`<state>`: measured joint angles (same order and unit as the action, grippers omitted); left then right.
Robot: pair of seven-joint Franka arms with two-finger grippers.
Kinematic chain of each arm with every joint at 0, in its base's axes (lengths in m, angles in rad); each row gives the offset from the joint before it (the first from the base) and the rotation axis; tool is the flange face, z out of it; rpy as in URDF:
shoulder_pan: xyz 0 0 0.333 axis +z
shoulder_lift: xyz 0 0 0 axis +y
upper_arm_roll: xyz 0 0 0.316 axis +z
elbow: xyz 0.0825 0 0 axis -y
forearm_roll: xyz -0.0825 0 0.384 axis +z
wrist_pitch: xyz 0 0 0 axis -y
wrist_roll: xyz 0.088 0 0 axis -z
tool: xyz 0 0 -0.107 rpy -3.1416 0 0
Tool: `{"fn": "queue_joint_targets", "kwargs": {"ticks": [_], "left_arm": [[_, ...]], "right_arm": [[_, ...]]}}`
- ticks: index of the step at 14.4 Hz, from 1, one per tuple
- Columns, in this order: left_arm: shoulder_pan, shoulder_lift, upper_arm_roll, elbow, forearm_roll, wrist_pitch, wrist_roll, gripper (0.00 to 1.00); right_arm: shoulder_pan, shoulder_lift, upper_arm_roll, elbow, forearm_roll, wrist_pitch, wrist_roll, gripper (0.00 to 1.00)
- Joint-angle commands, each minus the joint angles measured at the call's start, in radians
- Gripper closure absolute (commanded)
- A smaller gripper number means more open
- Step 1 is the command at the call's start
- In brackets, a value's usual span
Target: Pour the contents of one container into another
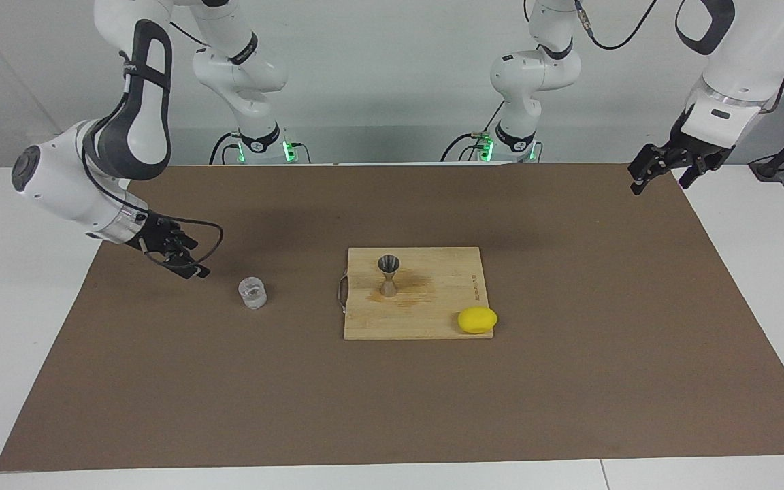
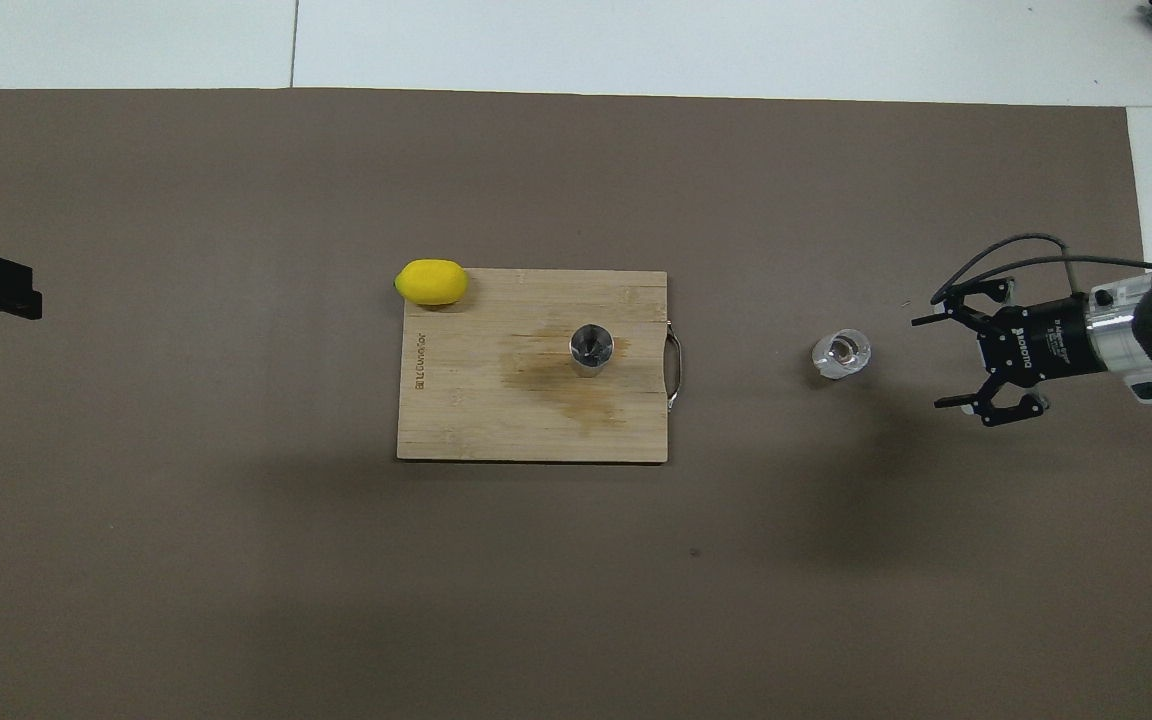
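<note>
Clear thick-walled glass cup (image 1: 253, 292) stands upright on the matte brown mat (image 1: 569, 381), off the bamboo cutting board (image 1: 433, 320) toward the right arm's end; steel hourglass jigger (image 1: 388, 274) upright on the board beside a darker stain; smooth yellow lemon (image 1: 477, 319) at the board's corner. Right gripper (image 2: 954, 360) spread wide, empty, raised over the mat apart from the cup; left gripper (image 1: 657, 170) waits spread over the mat's edge at the left arm's end.

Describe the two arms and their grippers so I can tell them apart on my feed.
Both arms are glossy white with black bands at the joints. The right gripper is black with thin linked fingers, white lettering on its body, a silver wrist ring and a looping black cable. The left gripper is also black, below a white wrist with a dark cable overhead.
</note>
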<state>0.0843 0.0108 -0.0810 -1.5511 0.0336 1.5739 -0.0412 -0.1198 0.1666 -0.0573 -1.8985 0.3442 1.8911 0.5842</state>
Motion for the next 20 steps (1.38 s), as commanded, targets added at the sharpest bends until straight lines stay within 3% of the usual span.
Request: {"fn": "queue_joint_targets", "kwargs": {"ticks": [1, 3, 7, 13, 16, 20], "left_arm": [[-0.009, -0.014, 0.007, -0.012, 0.002, -0.009, -0.008, 0.00], [-0.009, -0.014, 0.007, -0.012, 0.002, -0.009, -0.008, 0.00], [-0.009, -0.014, 0.007, -0.012, 0.002, -0.006, -0.008, 0.00], [-0.011, -0.014, 0.006, -0.012, 0.002, -0.002, -0.005, 0.00], [-0.012, -0.014, 0.006, -0.012, 0.002, 0.003, -0.008, 0.00], [-0.009, -0.014, 0.006, -0.011, -0.049, 0.008, -0.014, 0.00]], "right_arm": [[0.035, -0.022, 0.005, 0.012, -0.135, 0.039, -0.195, 0.00], [0.040, -0.039, 0.007, 0.021, -0.250, 0.045, -0.301, 0.00], [0.074, -0.045, 0.010, 0.085, -0.330, 0.034, -0.451, 0.00], [0.104, -0.176, 0.011, 0.093, -0.415, -0.050, -0.465, 0.00], [0.190, -0.217, -0.050, 0.120, -0.419, -0.169, -0.468, 0.00], [0.196, -0.193, -0.058, 0.323, -0.399, -0.397, -0.486, 0.00]]}}
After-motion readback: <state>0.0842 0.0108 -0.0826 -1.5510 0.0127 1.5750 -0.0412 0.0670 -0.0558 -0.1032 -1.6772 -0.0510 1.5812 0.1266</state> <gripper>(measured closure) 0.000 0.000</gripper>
